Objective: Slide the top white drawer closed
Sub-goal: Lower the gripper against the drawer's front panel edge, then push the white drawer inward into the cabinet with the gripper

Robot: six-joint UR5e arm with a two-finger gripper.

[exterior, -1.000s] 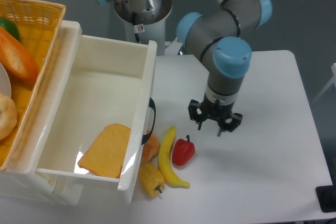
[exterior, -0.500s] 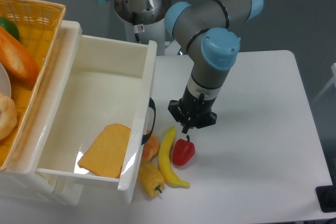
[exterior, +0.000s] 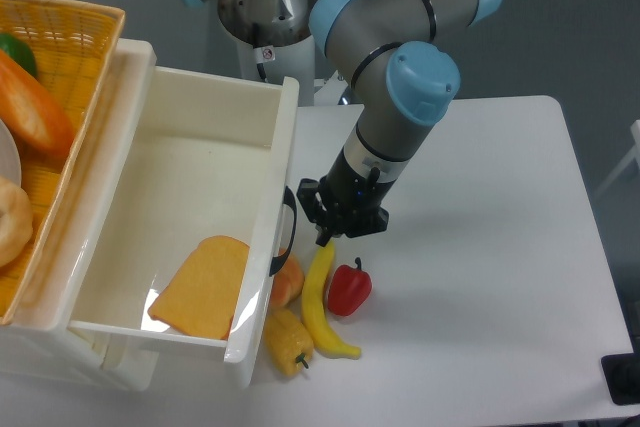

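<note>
The top white drawer (exterior: 180, 172) stands pulled far out toward the right. Its front panel (exterior: 275, 217) carries a black arched handle (exterior: 289, 231). An orange wedge-shaped toy (exterior: 205, 287) lies on the drawer floor. My gripper (exterior: 324, 237) hangs well above the table just right of the handle, about a finger's width from the front panel, with its tip pointing down-left. It is seen side-on with only one fingertip distinct, so how the jaws stand is unclear. Nothing is visibly held.
Toy vegetables lie by the drawer front: a red pepper (exterior: 349, 287), a long yellow one (exterior: 322, 299), a yellow pepper (exterior: 287, 339) and an orange piece (exterior: 289, 282) under the handle. An orange wicker basket (exterior: 70, 57) with food sits at top left.
My gripper has travelled left across the table, from right of the red pepper to beside the drawer handle. The wrist turned on the way. The drawer has not moved.
</note>
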